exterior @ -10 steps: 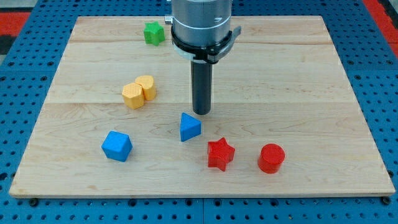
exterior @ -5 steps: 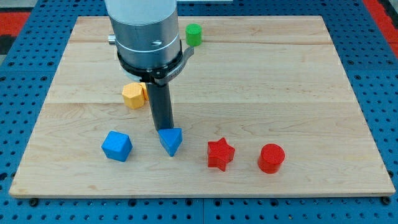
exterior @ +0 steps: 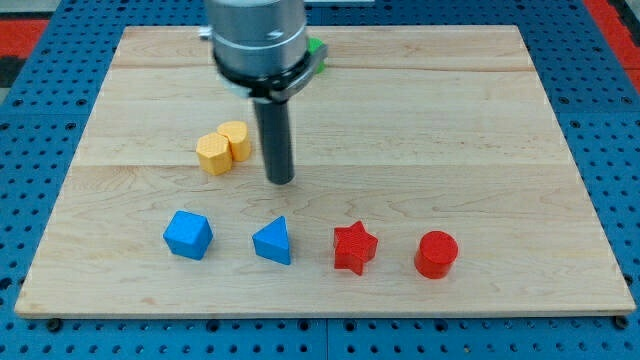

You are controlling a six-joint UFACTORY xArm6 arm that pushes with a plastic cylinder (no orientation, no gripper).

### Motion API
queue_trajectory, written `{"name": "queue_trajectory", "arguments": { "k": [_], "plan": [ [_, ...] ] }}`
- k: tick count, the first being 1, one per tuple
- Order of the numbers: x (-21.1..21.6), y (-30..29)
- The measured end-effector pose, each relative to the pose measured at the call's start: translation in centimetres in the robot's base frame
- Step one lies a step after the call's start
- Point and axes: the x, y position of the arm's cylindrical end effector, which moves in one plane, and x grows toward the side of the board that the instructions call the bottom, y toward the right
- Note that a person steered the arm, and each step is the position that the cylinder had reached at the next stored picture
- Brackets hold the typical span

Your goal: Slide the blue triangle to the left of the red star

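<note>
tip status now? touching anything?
My tip: no gripper, holds nothing. It stands apart from every block, toward the view's top of the blue triangle and to the view's right of the yellow blocks.

blue triangle point(exterior: 273, 242) turned, my tip point(exterior: 281, 180) withdrawn toward view's top

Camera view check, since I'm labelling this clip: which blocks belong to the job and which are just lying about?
Job:
blue triangle, left of the red star
red star
my tip, above the triangle, apart

Lying about:
blue cube
red cylinder
two yellow blocks
green block, partly hidden
</note>
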Motion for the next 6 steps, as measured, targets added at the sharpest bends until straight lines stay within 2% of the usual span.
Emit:
{"name": "queue_trajectory", "arguments": {
  "k": [6],
  "plan": [
    [-5.1, 0.9]
  ]
}}
